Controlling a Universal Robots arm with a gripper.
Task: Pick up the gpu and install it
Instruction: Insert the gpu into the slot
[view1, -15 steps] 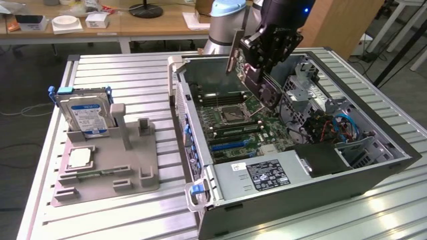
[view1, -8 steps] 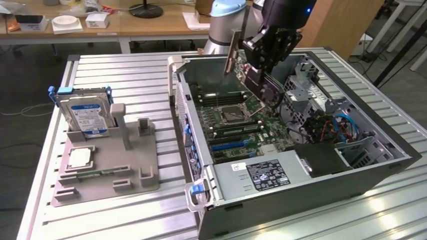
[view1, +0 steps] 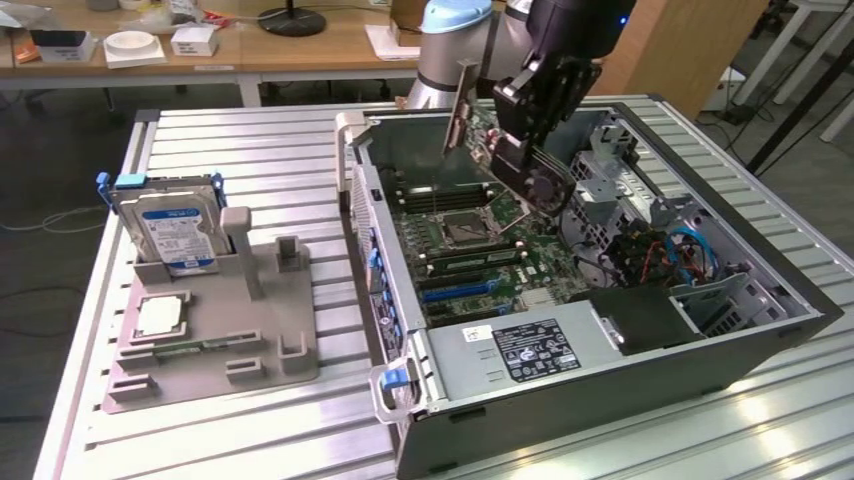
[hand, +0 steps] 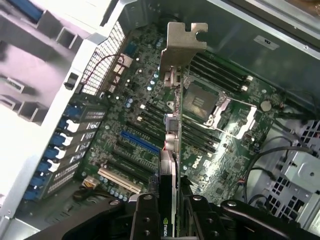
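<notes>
A black robot gripper (view1: 531, 160) pinches the gpu (view1: 463, 110), a thin dark green circuit card with a silvery metal end bracket, between its two fingers. The card hangs tilted, bracket end highest, over the green motherboard (hand: 125, 125) inside an open grey metal computer case (view1: 601, 400). The case lies on its side.

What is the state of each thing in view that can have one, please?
computer case: lying on its side, side panel off.
gpu: held over the computer case, not seated in a slot.
gripper: shut on the gpu.
blue expansion slot: empty.
hard drive: standing upright in the grey holder.
CPU chip: lying flat in the grey holder.
</notes>
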